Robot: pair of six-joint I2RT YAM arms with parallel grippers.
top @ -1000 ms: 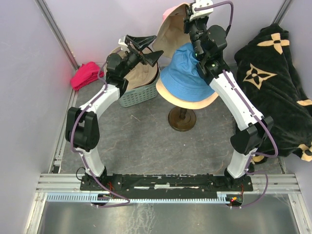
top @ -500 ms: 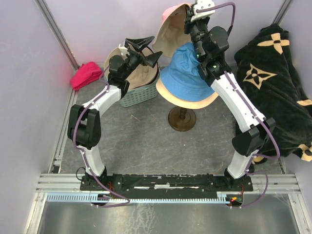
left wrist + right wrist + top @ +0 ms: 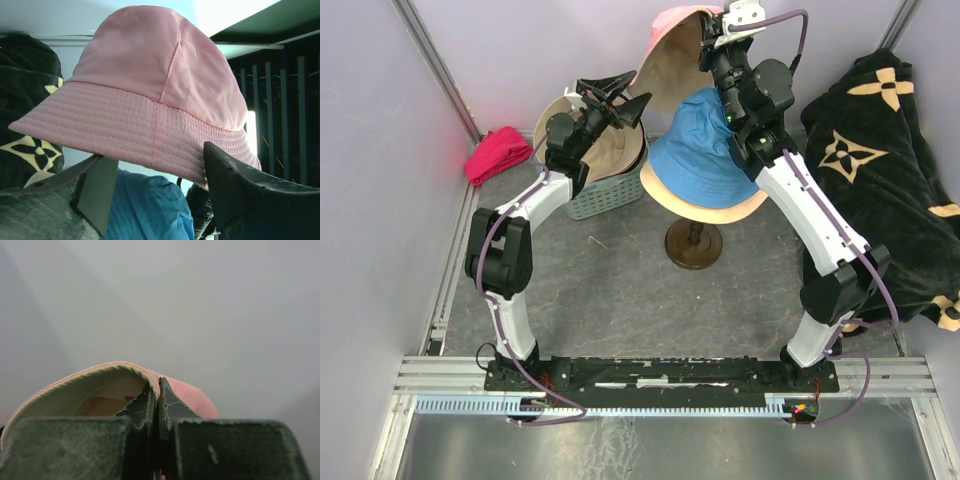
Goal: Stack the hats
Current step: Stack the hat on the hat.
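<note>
Magenta cloth (image 3: 498, 153) back left; black flower-marked cloth (image 3: 890, 170) right; basket (image 3: 610, 196), stand base (image 3: 693, 244) between.

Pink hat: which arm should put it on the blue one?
Right. The right gripper is shut on the brim of the pink hat, holding it above the blue hat. The left gripper is open and holds nothing.

Pale lilac walls (image 3: 370, 220) close in a dark grey, mottled surface (image 3: 620, 290) on three sides. Slim metal posts (image 3: 432, 65) run up the two back corners. Aluminium rails (image 3: 430, 372) cross the near edge, with a shiny metal sheet (image 3: 650, 450) below them. The light is soft and even. The left wall is tinted pink beside a magenta cloth (image 3: 498, 153).
</note>
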